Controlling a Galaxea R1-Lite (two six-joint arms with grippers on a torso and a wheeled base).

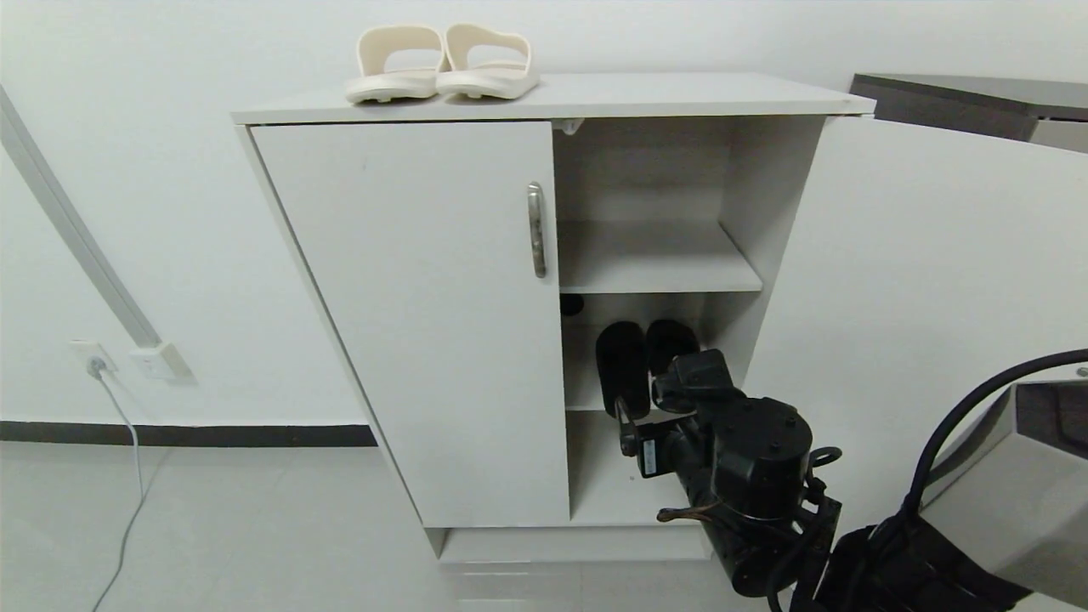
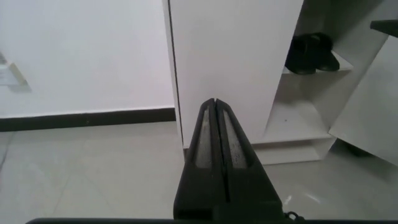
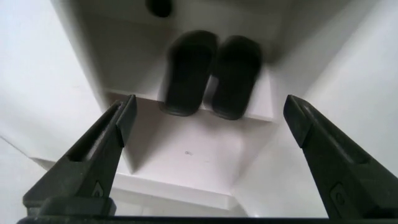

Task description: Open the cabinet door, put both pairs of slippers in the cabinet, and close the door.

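Observation:
A white cabinet [image 1: 408, 314] stands with its left door shut and its right door [image 1: 918, 297] swung open. A beige pair of slippers [image 1: 442, 64] rests on the cabinet top. A black pair of slippers [image 1: 633, 361] lies side by side on the middle shelf inside, seen also as black slippers [image 3: 208, 74] and black slippers [image 2: 314, 53]. My right gripper [image 1: 646, 408] hangs just before that shelf; my right gripper [image 3: 209, 106] is open, nothing between its fingers, a little short of the black pair. My left gripper [image 2: 214, 102] is shut and empty, in front of the cabinet's shut left door.
A metal handle [image 1: 535, 229] runs down the shut door's edge. An upper shelf [image 1: 654, 255] and a bottom compartment [image 1: 612, 484] lie behind the open side. A wall socket with a cable [image 1: 93, 361] is at the left. Grey furniture [image 1: 977, 102] stands behind the open door.

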